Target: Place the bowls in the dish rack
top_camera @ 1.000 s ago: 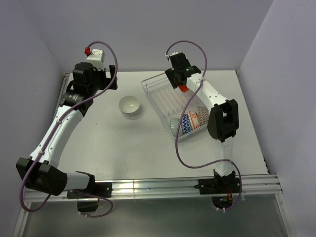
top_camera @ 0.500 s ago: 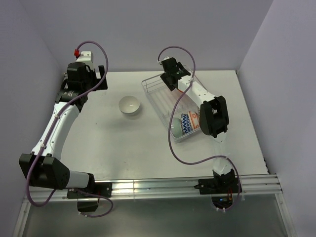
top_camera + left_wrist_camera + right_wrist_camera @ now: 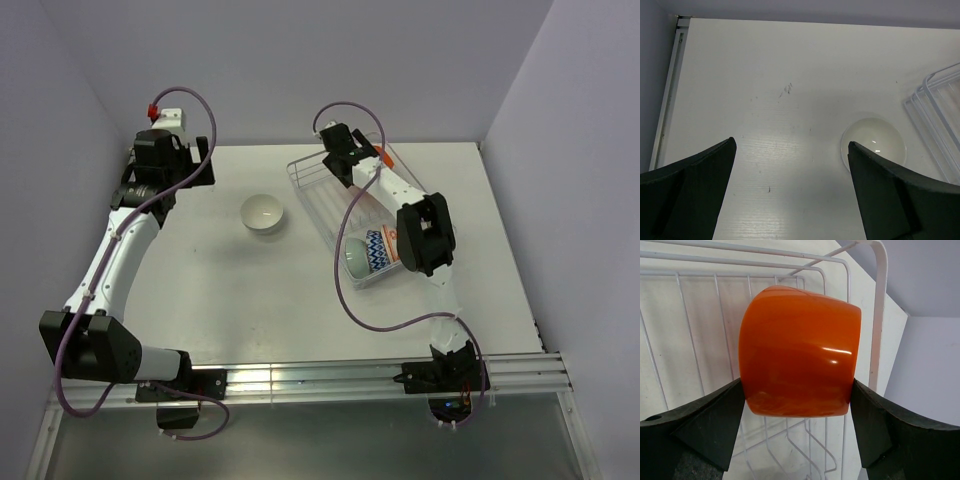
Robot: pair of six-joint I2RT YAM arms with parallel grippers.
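My right gripper (image 3: pixel 797 387) is shut on a plain orange-red bowl (image 3: pixel 799 350), holding it on its side by the sides. It hangs over the far end of the clear dish rack (image 3: pixel 325 205), whose white wires (image 3: pixel 700 330) show behind it. At the rack's near end stand a pale teal bowl (image 3: pixel 354 258), a blue-patterned bowl (image 3: pixel 377 249) and an orange-white patterned one (image 3: pixel 396 238). A white bowl (image 3: pixel 263 212) sits upright on the table left of the rack. Above the table's far left, my left gripper (image 3: pixel 790 150) is open and empty, with the white bowl (image 3: pixel 874 141) mostly beyond its right fingertip.
The rack's corner (image 3: pixel 935 125) shows at the right of the left wrist view. A metal rail (image 3: pixel 667 95) runs along the table's left edge. Walls close in the table at the back and both sides. The right arm's cable (image 3: pixel 345 290) loops over the table near the rack.
My right gripper has lowered the orange-red bowl a little over the rack's far end. The left gripper has drawn back toward the far left corner. The white bowl has stayed put.
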